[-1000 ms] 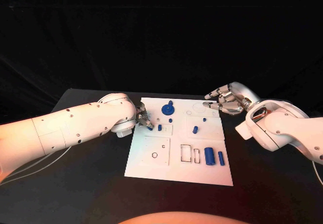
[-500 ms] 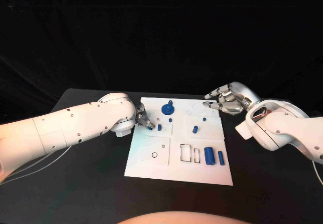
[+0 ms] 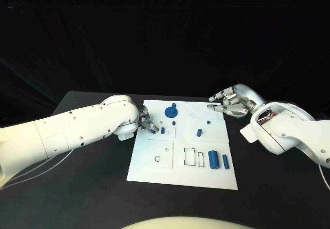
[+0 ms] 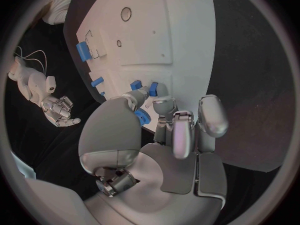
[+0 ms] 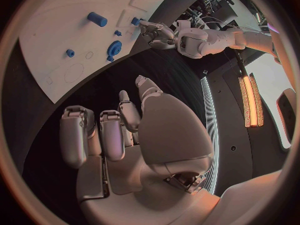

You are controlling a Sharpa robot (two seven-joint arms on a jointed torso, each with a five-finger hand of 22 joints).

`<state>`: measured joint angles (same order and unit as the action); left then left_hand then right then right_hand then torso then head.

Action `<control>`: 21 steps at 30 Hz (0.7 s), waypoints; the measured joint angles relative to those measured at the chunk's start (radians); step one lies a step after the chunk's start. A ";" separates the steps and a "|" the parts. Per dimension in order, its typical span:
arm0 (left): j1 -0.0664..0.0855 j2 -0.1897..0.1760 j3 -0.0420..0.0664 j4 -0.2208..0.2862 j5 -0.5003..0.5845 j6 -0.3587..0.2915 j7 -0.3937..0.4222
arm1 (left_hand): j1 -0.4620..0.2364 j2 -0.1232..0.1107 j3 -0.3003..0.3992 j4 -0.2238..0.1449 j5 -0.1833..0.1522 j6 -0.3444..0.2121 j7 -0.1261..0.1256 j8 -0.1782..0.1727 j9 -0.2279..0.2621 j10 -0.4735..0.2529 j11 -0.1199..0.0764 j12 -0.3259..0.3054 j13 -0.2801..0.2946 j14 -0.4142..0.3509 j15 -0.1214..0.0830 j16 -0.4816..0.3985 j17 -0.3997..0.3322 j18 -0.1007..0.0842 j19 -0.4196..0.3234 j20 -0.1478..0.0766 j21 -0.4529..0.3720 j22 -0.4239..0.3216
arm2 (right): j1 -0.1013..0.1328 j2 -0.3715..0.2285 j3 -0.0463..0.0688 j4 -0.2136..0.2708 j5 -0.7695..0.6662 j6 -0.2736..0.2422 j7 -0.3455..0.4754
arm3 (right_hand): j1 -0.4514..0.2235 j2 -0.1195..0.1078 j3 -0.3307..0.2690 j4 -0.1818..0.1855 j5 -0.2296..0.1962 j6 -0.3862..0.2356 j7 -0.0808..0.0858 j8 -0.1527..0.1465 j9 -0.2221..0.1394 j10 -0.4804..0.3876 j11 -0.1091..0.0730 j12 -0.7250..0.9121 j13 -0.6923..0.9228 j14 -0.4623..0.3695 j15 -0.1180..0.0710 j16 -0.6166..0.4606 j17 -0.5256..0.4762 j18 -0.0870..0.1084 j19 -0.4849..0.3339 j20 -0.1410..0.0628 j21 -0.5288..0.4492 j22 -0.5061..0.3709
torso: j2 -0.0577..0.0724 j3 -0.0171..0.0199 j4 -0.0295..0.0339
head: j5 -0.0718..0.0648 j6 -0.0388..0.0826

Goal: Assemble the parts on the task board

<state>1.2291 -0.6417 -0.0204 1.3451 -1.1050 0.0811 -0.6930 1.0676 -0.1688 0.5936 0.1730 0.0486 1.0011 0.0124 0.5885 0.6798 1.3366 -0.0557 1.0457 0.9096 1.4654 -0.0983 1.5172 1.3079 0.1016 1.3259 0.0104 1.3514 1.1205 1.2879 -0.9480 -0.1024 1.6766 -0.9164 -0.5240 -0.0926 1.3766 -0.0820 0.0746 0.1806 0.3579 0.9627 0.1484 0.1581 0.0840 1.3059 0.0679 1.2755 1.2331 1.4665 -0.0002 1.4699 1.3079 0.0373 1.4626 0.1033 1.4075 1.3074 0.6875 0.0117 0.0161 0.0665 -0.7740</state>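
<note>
Change since the earlier pictures: next to none — both arms and all parts lie as they did.

Left hand [image 3: 146, 122]: at the task board [image 3: 165, 174]'s left edge, fingertips [image 4: 145, 92] closed in over a small blue part [image 4: 142, 116] near the board's upper left; whether it is truly pinched cannot be told.

Right hand [image 3: 230, 102]: poised off the board's far right corner, fingers loosely curled and apart, holding nothing.

Remaining stock: blue gear [image 3: 171, 112], small peg [image 3: 199, 132], two cylinders [image 3: 214, 159] by the slots.

Risk, as judged: a shallow fingertip hold could let the part tilt or slip — it would then jam at its seat or roll off the board.
</note>
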 measured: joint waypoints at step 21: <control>-0.002 0.004 0.000 -0.013 0.000 -0.001 0.000 | -0.034 -0.002 -0.168 0.082 0.000 0.007 0.000 -0.002 -0.020 -0.004 0.004 0.015 0.001 0.000 0.000 0.000 0.000 0.000 0.000 0.000 0.000 0.003 | -0.001 0.000 0.000 -0.001 0.000 0.000 0.000 | 0.000 0.000 0.000 0.000 0.000 0.000 0.000 0.000 0.000 0.000 0.000 0.000 -0.001 0.000 0.000 0.000 0.000 0.000 0.000 0.000 0.000 0.001 | 0.000 -0.0007 -0.0001 | -0.004 0.006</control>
<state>1.2273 -0.6381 -0.0205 1.3316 -1.1046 0.0803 -0.6931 1.0338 -0.1712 0.4260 0.2545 0.0486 1.0084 0.0124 0.5865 0.6602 1.3328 -0.0520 1.0611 0.9104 1.4654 -0.0982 1.5172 1.3077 0.1015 1.3259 0.0105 1.3514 1.1239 1.2864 -0.9480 -0.1025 1.6754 -0.9164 -0.5237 -0.0926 1.3766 -0.0820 0.0746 0.1806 0.3579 0.9627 0.1484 0.1581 0.0836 1.3059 0.0679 1.2755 1.2324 1.4665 -0.0002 1.4699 1.3076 0.0373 1.4626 0.1033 1.4075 1.3080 0.6880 0.0110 0.0160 0.0627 -0.7682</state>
